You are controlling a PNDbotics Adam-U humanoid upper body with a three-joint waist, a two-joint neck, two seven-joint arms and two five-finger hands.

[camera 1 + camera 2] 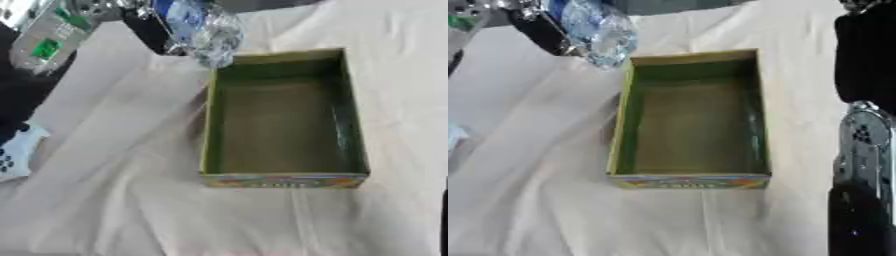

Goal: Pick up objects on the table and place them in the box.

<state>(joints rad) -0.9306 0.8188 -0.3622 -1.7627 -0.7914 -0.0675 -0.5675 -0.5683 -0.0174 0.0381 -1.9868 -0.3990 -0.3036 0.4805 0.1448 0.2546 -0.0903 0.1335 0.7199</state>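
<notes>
Open rectangular box (282, 120) with green inner walls, upright and empty, clear plastic bottle (206, 32) just beyond its far left corner

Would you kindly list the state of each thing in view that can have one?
box: open-topped, empty, upright on the cloth.
clear bottle with blue label: held above the box's far left corner.
left hand: gripping that bottle.
bottle with green label: lying at far left.
right arm: idle at right edge.

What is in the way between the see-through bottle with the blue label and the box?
Nothing that shows. The bottle is right by the far left corner of the box, and the box is open on top with nothing inside it.
</notes>
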